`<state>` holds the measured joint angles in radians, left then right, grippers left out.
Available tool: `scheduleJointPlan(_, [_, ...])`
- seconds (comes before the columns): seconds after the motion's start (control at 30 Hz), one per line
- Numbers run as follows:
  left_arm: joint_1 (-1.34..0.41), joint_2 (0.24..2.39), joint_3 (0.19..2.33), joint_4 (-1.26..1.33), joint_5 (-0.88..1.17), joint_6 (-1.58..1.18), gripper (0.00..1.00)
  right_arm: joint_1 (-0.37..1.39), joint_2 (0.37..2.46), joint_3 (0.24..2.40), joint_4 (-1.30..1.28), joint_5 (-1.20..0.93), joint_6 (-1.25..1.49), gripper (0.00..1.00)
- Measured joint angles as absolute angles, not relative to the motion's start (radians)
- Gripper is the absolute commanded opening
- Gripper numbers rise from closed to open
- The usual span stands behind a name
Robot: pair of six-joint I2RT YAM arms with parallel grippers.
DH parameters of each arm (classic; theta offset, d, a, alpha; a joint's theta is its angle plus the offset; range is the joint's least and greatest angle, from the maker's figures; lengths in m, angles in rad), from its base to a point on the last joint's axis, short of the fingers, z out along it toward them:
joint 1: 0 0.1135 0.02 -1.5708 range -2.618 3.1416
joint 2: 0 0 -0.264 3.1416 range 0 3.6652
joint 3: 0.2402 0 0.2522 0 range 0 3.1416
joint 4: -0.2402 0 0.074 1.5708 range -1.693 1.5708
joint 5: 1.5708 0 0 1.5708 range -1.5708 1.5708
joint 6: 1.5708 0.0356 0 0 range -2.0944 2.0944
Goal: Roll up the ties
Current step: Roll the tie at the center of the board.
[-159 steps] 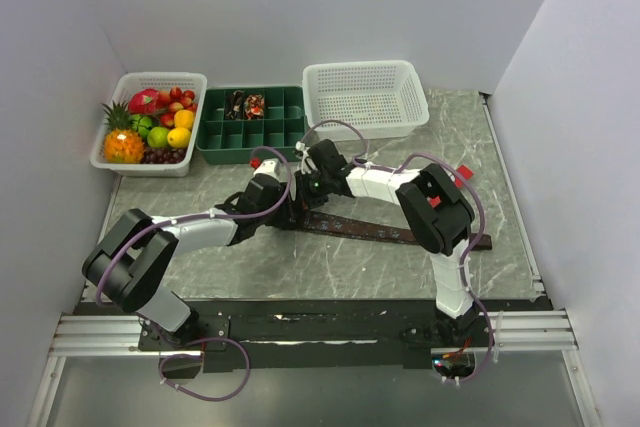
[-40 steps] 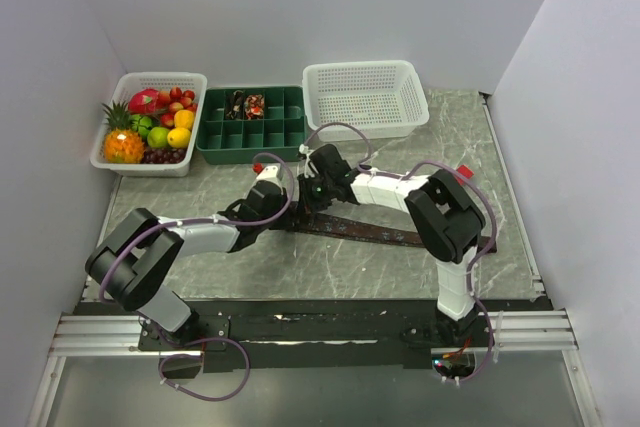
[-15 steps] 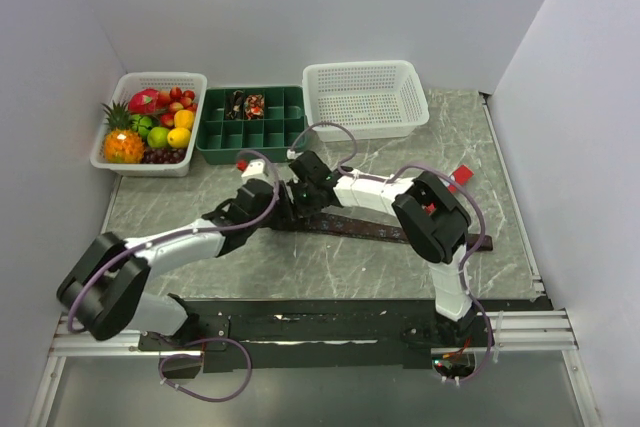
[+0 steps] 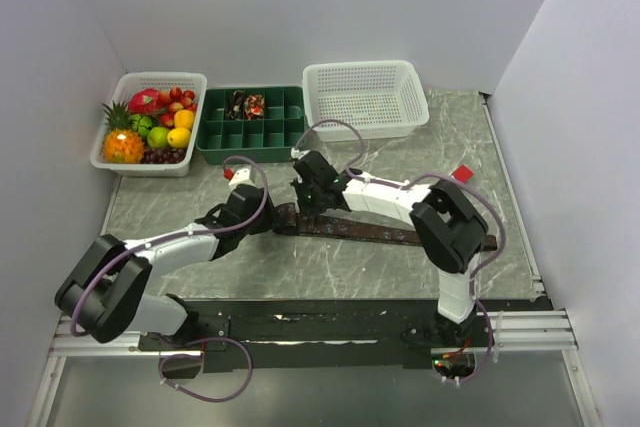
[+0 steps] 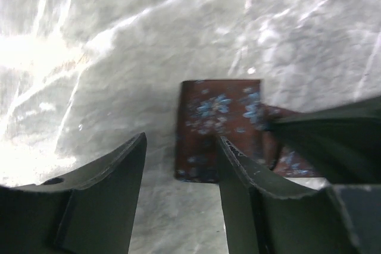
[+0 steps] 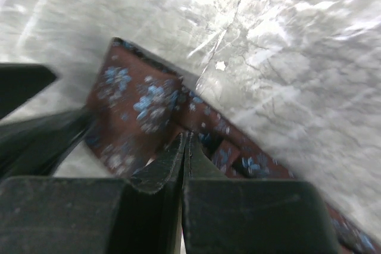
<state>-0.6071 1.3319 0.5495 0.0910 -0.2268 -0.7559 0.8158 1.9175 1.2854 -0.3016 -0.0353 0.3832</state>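
Note:
A dark brown tie with blue flecks lies flat across the table, running from its folded left end to the right. My right gripper is shut, its tips pressing down on the tie just behind the fold. My left gripper is open and empty just left of the folded end. The tie's end lies ahead between its open fingers, apart from them. Two rolled ties sit in the green tray.
A green compartment tray stands at the back centre. A white basket is to its right and a bin of fruit to its left. A small red piece shows near the right arm's elbow.
My left gripper has drawn back to the left, off the tie's end, and is open. My right gripper has kept about the same place along the tie and stays pressed on it.

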Motion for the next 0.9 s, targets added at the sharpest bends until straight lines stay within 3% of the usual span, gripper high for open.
scheduleJointPlan(0.37, [-0.554,1.401,0.476,0.247,-0.105,-0.789,0.56,0.816,1.823,1.317,-0.295,-0.059,0.376,0.00])
scheduleJointPlan(0.9, [-0.555,1.449,0.476,0.336,-0.072,-0.791,0.56,0.822,1.951,1.301,-0.266,-0.106,0.382,0.00])
